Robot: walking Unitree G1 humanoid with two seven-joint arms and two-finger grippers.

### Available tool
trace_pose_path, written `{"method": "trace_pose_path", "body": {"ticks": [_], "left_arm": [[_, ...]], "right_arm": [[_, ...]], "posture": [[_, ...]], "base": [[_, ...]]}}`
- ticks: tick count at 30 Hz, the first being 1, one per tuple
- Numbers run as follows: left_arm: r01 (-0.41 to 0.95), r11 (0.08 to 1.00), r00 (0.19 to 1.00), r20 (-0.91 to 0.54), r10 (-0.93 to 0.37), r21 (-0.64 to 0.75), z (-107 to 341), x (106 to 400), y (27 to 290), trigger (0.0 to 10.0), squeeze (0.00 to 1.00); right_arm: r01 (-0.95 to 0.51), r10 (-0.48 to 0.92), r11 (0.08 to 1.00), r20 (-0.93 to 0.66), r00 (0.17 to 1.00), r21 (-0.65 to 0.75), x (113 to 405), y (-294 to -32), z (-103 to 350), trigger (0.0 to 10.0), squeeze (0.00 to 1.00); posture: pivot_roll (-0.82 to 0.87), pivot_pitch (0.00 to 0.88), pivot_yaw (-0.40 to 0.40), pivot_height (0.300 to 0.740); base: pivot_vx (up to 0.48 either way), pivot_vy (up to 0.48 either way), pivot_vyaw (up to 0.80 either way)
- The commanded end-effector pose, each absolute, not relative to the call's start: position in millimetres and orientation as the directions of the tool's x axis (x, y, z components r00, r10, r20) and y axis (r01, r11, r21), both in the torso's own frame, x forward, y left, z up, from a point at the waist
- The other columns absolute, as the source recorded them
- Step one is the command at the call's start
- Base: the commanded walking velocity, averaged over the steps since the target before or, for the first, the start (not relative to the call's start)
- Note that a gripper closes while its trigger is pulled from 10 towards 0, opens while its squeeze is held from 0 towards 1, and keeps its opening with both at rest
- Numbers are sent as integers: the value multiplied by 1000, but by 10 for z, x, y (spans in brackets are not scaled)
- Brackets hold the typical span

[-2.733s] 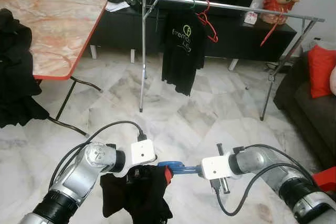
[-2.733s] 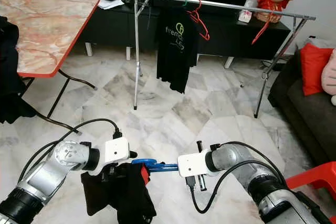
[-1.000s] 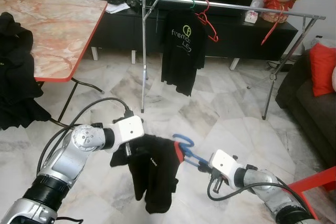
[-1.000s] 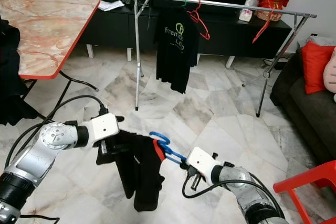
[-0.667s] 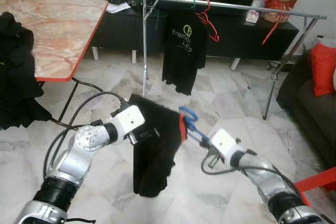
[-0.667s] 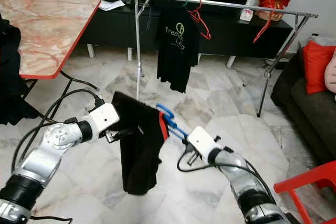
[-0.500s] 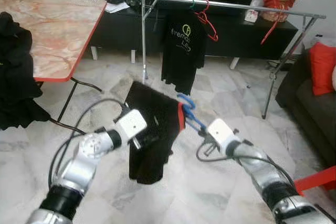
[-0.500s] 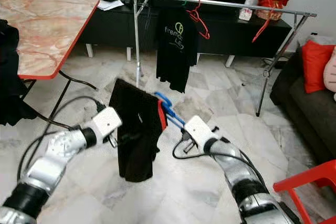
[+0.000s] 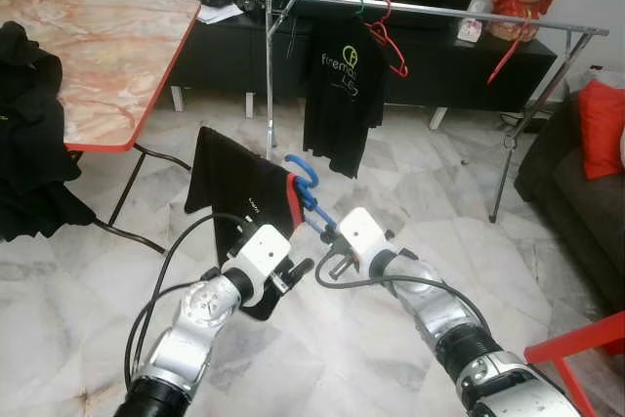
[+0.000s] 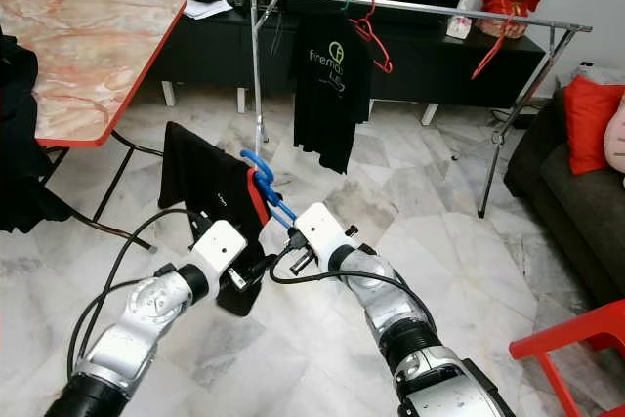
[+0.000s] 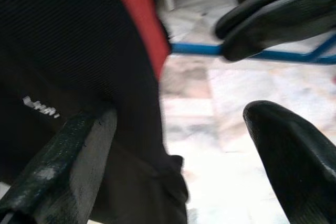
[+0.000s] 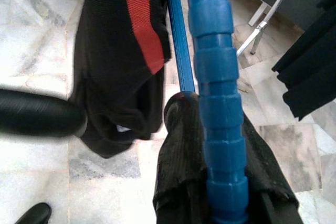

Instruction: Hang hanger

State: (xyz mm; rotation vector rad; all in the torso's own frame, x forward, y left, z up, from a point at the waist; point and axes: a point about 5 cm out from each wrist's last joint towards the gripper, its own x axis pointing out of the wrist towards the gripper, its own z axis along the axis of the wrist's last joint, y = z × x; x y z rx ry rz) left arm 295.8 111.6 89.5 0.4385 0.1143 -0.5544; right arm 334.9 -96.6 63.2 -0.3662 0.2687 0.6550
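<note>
Right wrist view shows the right gripper (image 12: 210,192) clamped on the ribbed blue plastic hanger (image 12: 215,77), its black fingers pinching the hanger's free arm. The hanger carries a black shirt with a red collar (image 9: 234,192) and is held up in front of the robot, above the marble floor (image 9: 410,192) and well short of the silver clothes rail (image 9: 430,13).

Left gripper (image 11: 173,145) has its fingers spread, one on each side of the shirt's lower cloth, with nothing pinched between them.

Handling judgement: the hanger looks stiff and light; the ribbed plastic should give a fair hold, though it may pivot in a two-finger pinch. The shirt is soft, will swing, and could slide off one shoulder if the hanger tilts. Best hold is on the stem below the hook, leaving the hook free for the rail.

The rail already bears a black printed T-shirt (image 9: 344,95) and a bare red hanger (image 9: 389,41); a free length lies beyond them, toward the robot's right.

No containers noted.
</note>
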Motion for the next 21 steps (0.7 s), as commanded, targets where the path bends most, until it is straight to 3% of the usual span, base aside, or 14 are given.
{"method": "trace_pose_path", "body": {"ticks": [1, 3, 11, 15, 17, 21], "left_arm": [[486, 775, 874, -218, -434, 405, 914, 2968, 1124, 10000, 0], [409, 792, 912, -222, -344, 453, 907, 3020, 1161, 10000, 0], [299, 760, 953, -220, -208, 577, 902, 3145, 1220, 10000, 0], [306, 766, 948, -254, -191, 565, 869, 3175, 1207, 10000, 0], [347, 815, 928, -295, -227, 464, 820, 3171, 1148, 10000, 0], [378, 824, 912, -323, -252, 423, 783, 3164, 1077, 10000, 0]], "right_arm": [[-619, 541, 742, -315, 780, -258, 3400, -980, 736, 0, 0], [-621, 540, 739, -321, 778, -261, 3403, -997, 739, 0, 0], [-655, 579, 711, -317, 751, -254, 3404, -919, 789, 0, 0], [-670, 598, 701, -311, 739, -243, 3387, -861, 801, 0, 0], [-680, 609, 694, -309, 730, -238, 3375, -830, 805, 0, 0], [-693, 625, 681, -305, 719, -236, 3360, -799, 820, 0, 0]], "posture": [[6, 0, -129, 740], [4, 0, -129, 740], [-9, 0, -125, 740], [-9, 0, -124, 740], [-12, 0, -123, 740], [-13, 0, -123, 740]], "base": [[0, 0, 0], [0, 0, 0], [0, 0, 0], [0, 0, 0], [0, 0, 0], [0, 0, 0]]}}
